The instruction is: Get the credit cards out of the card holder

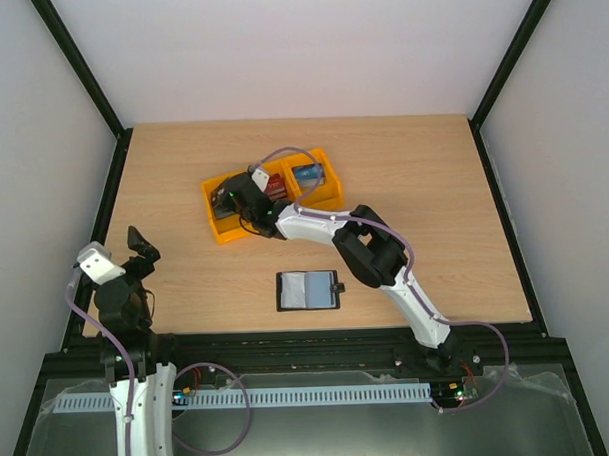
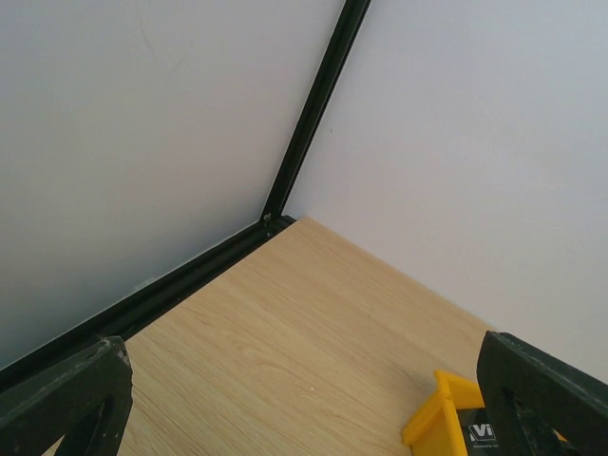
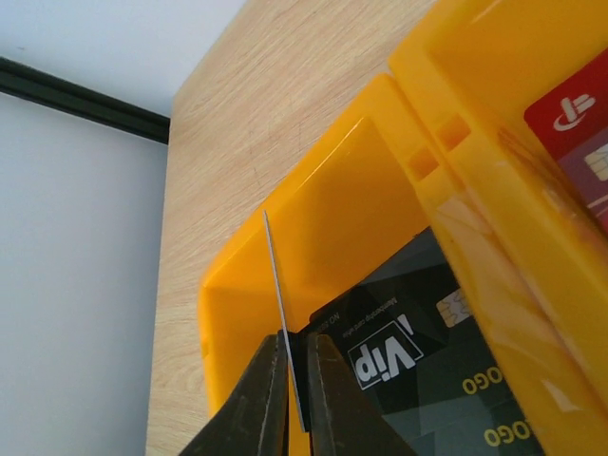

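My left gripper (image 1: 140, 246) rests nearer my bases than the yellow bin (image 1: 225, 232) and off to its left, well apart from it. Its fingers are spread wide and hold nothing.

The wallet (image 1: 309, 290) lies open and flat on the table, on the near side of the bin and slightly to its right. I cannot tell whether its pockets hold anything more.

My right gripper (image 3: 296, 385) hangs over the bin's left compartment, fingers pinched tight on one end of a single card (image 3: 278, 294), seen edge-on from my wrist. Dark cards (image 3: 418, 356) lie flat in that compartment, just beside the held one. A red card (image 3: 575, 123) lies in the middle compartment and a blue card (image 1: 306, 173) in the one beyond.

Assessment: the step in hand is the release. I should bring the card inside the compartment walls, tip it toward the dark cards so it lands flat, then part my fingers and lift straight clear. Released on edge, it may lean against the wall or cling to a finger.
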### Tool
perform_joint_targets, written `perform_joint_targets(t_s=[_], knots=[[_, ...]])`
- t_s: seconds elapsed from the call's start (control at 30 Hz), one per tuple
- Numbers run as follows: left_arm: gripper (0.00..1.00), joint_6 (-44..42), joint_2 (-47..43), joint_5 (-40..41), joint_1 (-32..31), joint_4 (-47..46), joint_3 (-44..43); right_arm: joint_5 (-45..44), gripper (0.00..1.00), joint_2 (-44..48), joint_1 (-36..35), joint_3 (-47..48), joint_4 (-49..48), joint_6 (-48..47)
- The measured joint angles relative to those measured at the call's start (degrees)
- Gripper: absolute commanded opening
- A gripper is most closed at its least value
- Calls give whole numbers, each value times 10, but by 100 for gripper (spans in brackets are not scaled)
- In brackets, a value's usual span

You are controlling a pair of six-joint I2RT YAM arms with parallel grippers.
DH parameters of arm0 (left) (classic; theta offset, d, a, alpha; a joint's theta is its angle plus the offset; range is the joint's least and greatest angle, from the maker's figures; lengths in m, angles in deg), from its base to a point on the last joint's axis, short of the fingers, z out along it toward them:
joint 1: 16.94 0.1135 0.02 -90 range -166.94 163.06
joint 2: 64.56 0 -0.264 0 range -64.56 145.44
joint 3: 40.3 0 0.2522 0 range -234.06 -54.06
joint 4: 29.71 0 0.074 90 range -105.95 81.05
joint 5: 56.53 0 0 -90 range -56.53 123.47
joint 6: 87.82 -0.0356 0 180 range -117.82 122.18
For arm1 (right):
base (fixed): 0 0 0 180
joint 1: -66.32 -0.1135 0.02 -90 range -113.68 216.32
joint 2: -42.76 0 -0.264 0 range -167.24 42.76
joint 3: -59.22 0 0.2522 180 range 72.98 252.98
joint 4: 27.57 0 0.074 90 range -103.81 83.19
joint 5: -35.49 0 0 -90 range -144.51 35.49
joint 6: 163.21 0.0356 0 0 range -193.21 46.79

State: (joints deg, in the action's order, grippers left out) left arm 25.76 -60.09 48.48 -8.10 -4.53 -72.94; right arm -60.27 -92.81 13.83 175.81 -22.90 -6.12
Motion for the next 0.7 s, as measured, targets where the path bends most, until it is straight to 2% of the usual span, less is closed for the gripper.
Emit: perform_joint_targets(t_s=[0.2, 0.53, 0.7], knots=[[100, 0, 0, -2, 0, -1, 0, 5, 23, -1, -4, 17, 18, -2], [99, 0, 0, -3, 0, -4, 2, -12, 55, -1, -5, 19, 41, -36], [99, 0, 0, -4, 0, -4, 2, -21, 66, -1, -5, 37, 62, -62]])
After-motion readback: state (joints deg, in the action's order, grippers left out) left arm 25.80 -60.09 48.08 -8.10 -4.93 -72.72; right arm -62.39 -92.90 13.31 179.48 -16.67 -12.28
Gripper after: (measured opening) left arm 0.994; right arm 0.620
